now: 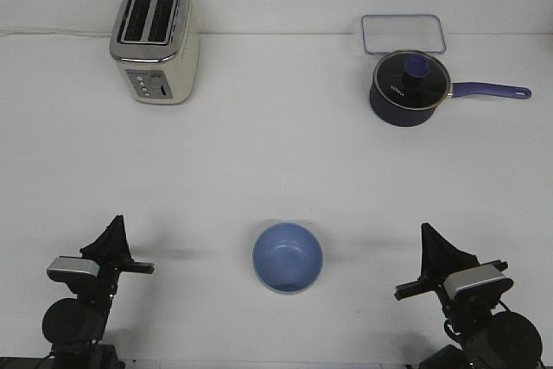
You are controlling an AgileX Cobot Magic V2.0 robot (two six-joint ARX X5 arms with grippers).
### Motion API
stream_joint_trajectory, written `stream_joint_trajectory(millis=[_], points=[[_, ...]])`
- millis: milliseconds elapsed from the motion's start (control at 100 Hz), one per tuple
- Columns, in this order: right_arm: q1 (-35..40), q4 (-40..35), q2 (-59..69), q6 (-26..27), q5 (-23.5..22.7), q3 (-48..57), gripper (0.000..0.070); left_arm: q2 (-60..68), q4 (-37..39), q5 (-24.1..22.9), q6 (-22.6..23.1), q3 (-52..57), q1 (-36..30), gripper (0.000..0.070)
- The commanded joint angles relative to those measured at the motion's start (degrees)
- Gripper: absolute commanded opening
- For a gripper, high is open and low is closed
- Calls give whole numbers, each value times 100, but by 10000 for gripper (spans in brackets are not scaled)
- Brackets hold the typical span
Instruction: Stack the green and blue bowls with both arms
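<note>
The light periwinkle blue bowl [288, 257] stands upright on the white table, near the front edge and midway between my arms. No pale mint green bowl shows in the front view. My left gripper [116, 224] is at the front left, well apart from the bowl, with its fingers together in one point and nothing in it. My right gripper [427, 232] is at the front right, about as far from the bowl, and also pointed shut and empty.
A cream two-slot toaster [155, 42] stands at the back left. A dark blue lidded saucepan [408, 88] with its handle pointing right sits at the back right, with a clear rectangular container [403, 34] behind it.
</note>
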Motion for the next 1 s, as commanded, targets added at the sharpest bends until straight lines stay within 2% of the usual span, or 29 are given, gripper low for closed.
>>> stream_joint_trajectory(millis=[0,370,490,580,780,870,990], points=[[33,55,11,57,17,11,10,-13,59,4,-9,-109,2,15],[-17,55,9,13,4,9,10,-13,59,4,-9,-109,2,15],[-461,70,-57,-538,111,-70,10,-13,59,4,-9,-109,2,15],[-1058,457,-181,-1023,92,-369,10,-13,59,4,-9,-109,2,15],[-2094,1088,-658,-2116,-796,-1405,9,-13,59,4,-9,-109,2,15],[-2232,1152,-839,-2435,-933,-1858,10,-13,59,4,-9,-109,2,15],[-2339,1419,-841,-2524,-929,-2332,10,-13,61,4,-9,-109,2,15]])
